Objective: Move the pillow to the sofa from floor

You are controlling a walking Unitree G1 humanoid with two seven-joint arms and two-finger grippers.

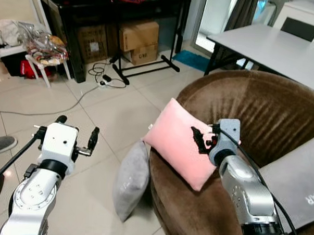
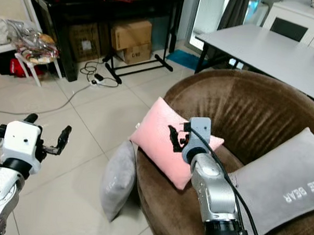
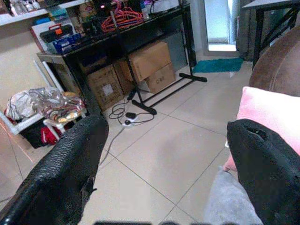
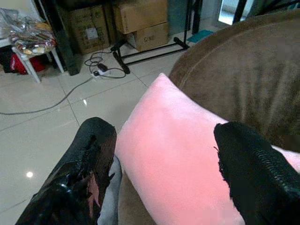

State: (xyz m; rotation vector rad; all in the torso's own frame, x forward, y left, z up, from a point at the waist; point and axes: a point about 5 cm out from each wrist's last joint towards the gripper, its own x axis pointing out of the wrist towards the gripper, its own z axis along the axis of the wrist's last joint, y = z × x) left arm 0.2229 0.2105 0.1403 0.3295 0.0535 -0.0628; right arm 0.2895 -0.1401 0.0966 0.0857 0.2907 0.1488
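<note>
1. Already the pink pillow [image 1: 184,142] lies on the brown sofa [image 1: 261,111], propped at a slant over the seat's front edge, one corner up against the backrest side.
2. My right hand [image 1: 200,140] hangs just above it, fingers [image 4: 91,154] spread wide with the pink fabric between them; nothing is pinched. I judge the pillow is resting on its own weight.
3. My left hand [image 1: 75,137] is held out over the tiled floor [image 1: 121,105], fingers spread too, holding nothing.
4. A grey pillow [image 1: 129,179] stands on the floor, leaning against the sofa's front, just below the pink one. A second grey cushion [image 2: 279,190] with lettering sits on the seat to my right.
5. Judgement: if the pink pillow is the one meant, the placing looks done and only drawing my right arm clear is left. If the grey one on the floor counts as well, that lift is not yet begun, and my left hand is the nearer one to it.
6. Risk: the pink pillow overhangs the seat edge a little; a nudge on retreat could tip it off toward the floor.
</note>
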